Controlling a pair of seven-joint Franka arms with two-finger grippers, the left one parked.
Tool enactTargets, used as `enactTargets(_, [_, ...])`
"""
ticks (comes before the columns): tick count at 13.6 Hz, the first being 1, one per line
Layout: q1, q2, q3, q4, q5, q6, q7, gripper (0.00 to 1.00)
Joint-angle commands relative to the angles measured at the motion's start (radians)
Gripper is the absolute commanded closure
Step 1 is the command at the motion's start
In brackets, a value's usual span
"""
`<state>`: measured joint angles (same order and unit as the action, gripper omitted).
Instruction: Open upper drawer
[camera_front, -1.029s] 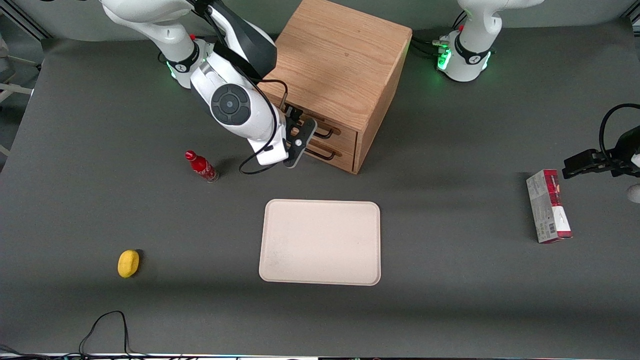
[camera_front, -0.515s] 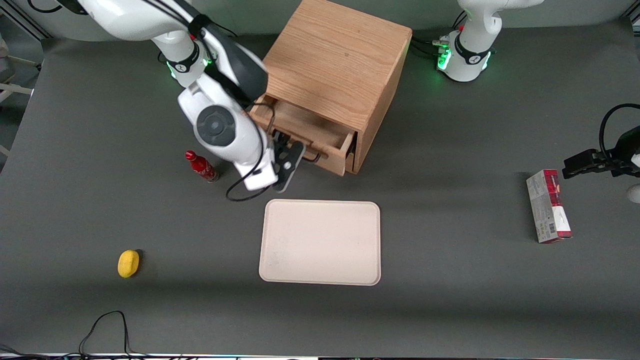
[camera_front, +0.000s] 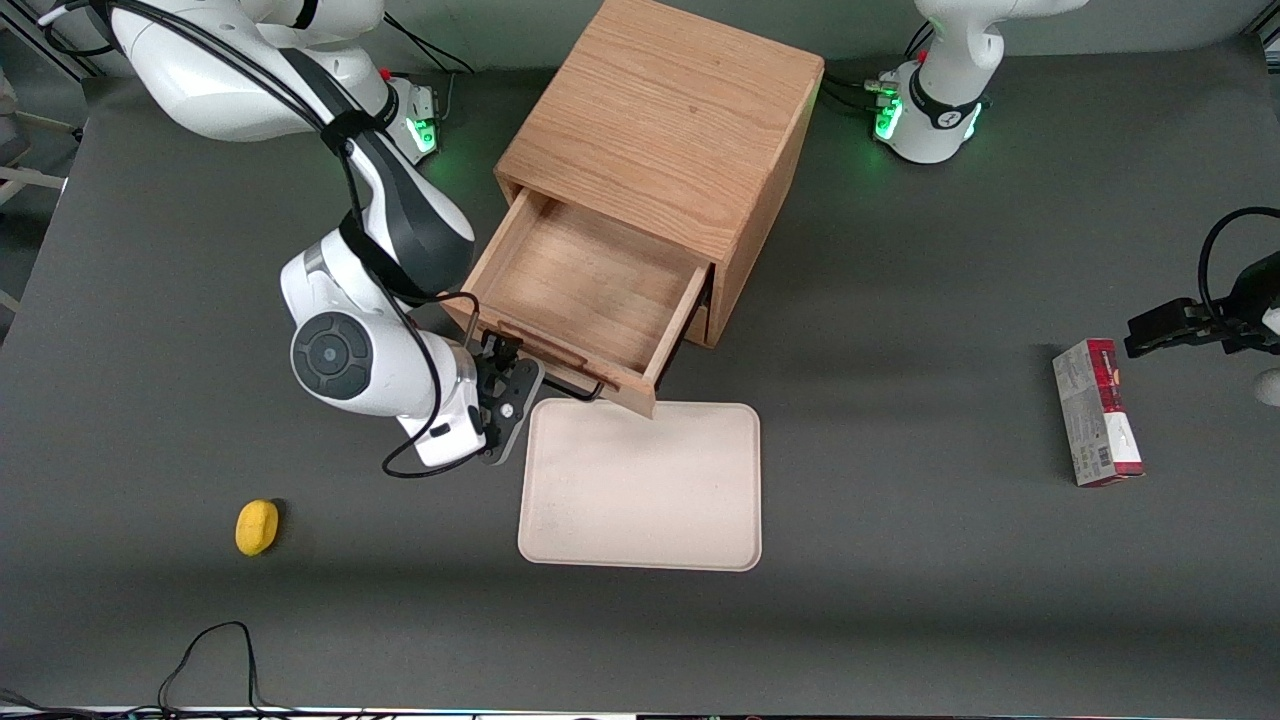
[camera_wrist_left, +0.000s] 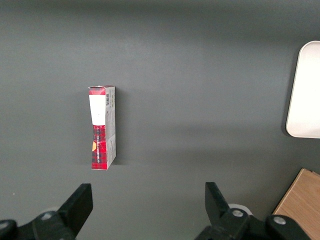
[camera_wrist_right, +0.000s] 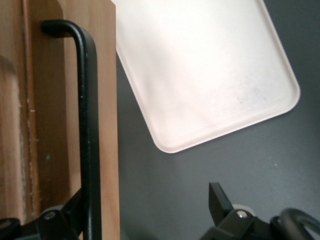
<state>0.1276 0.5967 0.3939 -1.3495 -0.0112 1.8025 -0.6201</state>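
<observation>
Sliding well out of the oak cabinet (camera_front: 680, 120) now, the upper drawer (camera_front: 585, 290) is overhanging the beige tray (camera_front: 640, 485); the claw (camera_front: 505, 395) is hanging spread around its black handle (camera_wrist_right: 85, 125), pulling it.

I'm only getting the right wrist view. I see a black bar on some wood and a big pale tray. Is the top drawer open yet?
Observer: Yes. In the front view, the light oak upper drawer sticks far out of the wooden cabinet.
Child: Is anything inside it?
Observer: No, the part that shows is just bare wood.
Child: Where's the gripper on the table?
Observer: The gripper is in front of the drawer, open, at the end of the thin black bar handle toward the working arm's end.
Child: What else is out there?
Observer: A small rounded yellow object lies nearer the front camera than the gripper.
</observation>
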Motion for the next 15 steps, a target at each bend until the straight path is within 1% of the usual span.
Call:
enactTargets(1, [0.01,0.025,-0.02,0.072,-0.018,-0.026,-0.024,0.0])
enactTargets(2, [0.01,0.012,-0.021,0.073,-0.021,-0.028,-0.014,0.0])
enactTargets(3, [0.01,0.003,-0.021,0.081,-0.056,-0.028,-0.012,0.0])
enactTargets(4, [0.01,-0.012,-0.017,0.11,-0.111,-0.029,-0.012,0.0])
enactTargets(5, [0.012,-0.02,-0.013,0.15,-0.134,-0.034,-0.01,0.0])
enactTargets(7, [0.009,-0.073,-0.024,0.178,-0.128,-0.057,0.014,0.0])
enactTargets(8, [-0.002,-0.099,-0.045,0.182,-0.093,-0.058,0.02,0.0])
enactTargets(9, [-0.002,-0.147,-0.103,0.179,-0.043,-0.066,0.031,0.0])
enactTargets(10, [-0.002,-0.205,-0.166,0.161,-0.005,-0.128,0.045,0.0])
enactTargets(11, [0.0,-0.256,-0.214,0.108,0.02,-0.214,0.125,0.0])
enactTargets(13, [0.0,-0.406,-0.332,-0.061,0.107,-0.242,0.372,0.0])
enactTargets(14, [0.0,-0.493,-0.358,-0.174,0.118,-0.224,0.457,0.0])
enactTargets(15, [-0.002,-0.57,-0.371,-0.268,0.116,-0.212,0.541,0.0])
